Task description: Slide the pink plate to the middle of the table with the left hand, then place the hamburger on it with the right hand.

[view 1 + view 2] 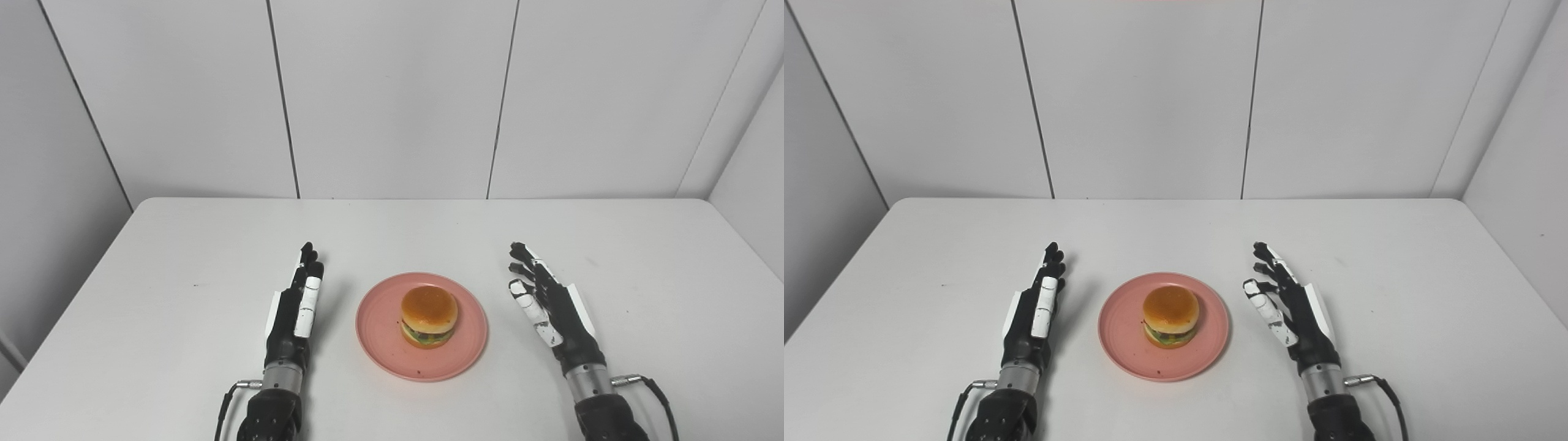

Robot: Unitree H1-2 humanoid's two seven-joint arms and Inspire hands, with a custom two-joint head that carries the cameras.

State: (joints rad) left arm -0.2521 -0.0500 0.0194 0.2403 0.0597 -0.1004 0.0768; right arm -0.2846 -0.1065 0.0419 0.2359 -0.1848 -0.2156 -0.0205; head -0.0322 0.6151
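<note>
Both hands hover spread and empty over the worktop (184, 257): left hand (294, 312) and right hand (551, 312) flank the pink plate (380, 343), which carries the hamburger (429, 316).

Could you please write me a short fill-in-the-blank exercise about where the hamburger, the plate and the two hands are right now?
1. The hamburger sits on the ____ plate.
2. The plate lies ____ the left hand and the right hand.
3. Both hands hold ____, with their fingers stretched out.
4. The table is ____ in colour.

Missing words: pink; between; nothing; white
</note>
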